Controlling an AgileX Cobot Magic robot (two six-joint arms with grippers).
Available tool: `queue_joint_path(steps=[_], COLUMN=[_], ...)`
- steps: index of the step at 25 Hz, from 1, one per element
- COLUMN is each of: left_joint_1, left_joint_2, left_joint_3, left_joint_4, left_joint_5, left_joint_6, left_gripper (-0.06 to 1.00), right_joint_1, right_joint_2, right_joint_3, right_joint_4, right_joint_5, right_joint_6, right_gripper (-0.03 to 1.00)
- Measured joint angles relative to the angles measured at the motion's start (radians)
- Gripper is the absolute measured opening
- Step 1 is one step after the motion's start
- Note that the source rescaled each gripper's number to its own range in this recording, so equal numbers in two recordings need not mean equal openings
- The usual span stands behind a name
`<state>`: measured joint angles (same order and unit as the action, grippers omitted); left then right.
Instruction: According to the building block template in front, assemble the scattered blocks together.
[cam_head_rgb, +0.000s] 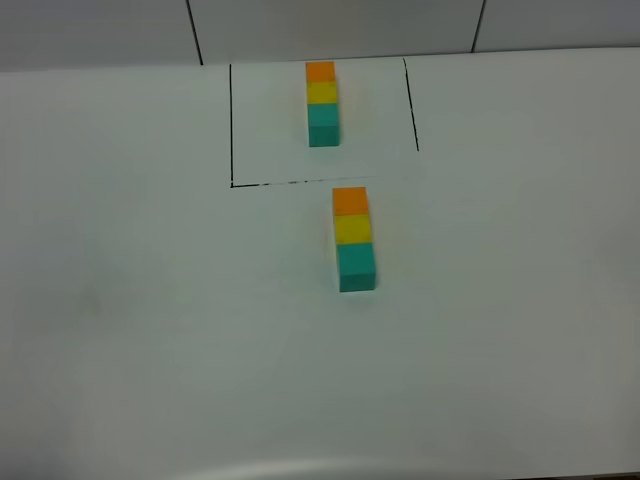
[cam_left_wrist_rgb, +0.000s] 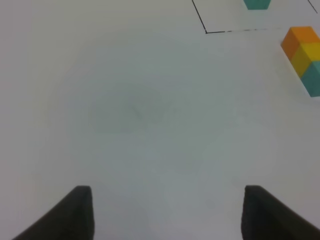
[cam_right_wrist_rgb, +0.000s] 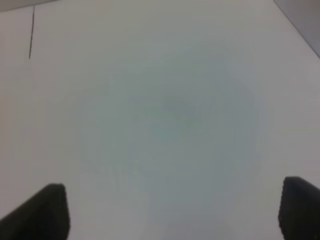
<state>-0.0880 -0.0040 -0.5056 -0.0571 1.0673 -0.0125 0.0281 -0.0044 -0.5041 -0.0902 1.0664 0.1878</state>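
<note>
on the left, left gripper low over bare white table, jaws apart, holding nothing. in the middle, building block template inside thin black lines at far side, orange farthest, then yellow, then teal. just in front, outside the lines, scattered blocks joined in same row, same order. on the right, right gripper spread wide, empty.

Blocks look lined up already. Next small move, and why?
Probably none on the blocks: keep both arms parked. The scattered blocks already sit joined in a row, orange, yellow, teal, the same order as the building block template. Left claw and right claw are open, holding nothing, over bare table.
</note>
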Motion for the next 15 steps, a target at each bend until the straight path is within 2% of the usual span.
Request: queue_joint_path(steps=[8,15], left_joint_1=[0.000,0.000], left_joint_2=[0.000,0.000], left_joint_3=[0.000,0.000], left_joint_4=[0.000,0.000], left_joint_5=[0.000,0.000], left_joint_6=[0.000,0.000], left_gripper=[0.35,0.35], right_joint_1=[0.000,0.000], right_joint_2=[0.000,0.000], right_joint_3=[0.000,0.000], right_joint_4=[0.044,0.047], right_joint_5=[0.000,0.000], right_joint_6=[-0.101,-0.113], right_gripper=[0.70,0.70])
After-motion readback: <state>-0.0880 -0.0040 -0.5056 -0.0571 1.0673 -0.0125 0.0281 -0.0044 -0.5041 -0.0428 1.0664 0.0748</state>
